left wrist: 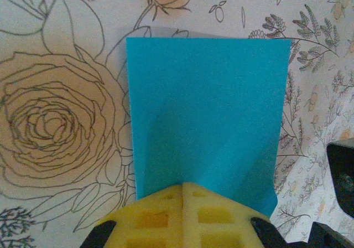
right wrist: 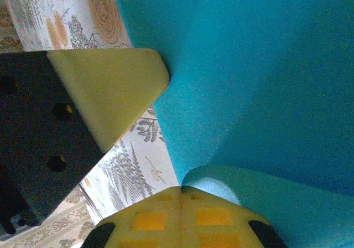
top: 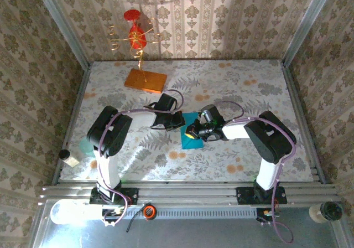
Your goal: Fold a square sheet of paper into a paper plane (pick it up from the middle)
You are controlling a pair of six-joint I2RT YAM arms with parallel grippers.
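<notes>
At the middle of the floral-patterned surface (top: pixel 249 93), the thin cyan-blue square sheet of paper (top: pixel 191 141) lies folded over. My left tool (left wrist: pixel 182 203) and right tool (right wrist: pixel 181 203) are both closed against it. Hazard: unequal pull would skew the crease or tear it.
</notes>
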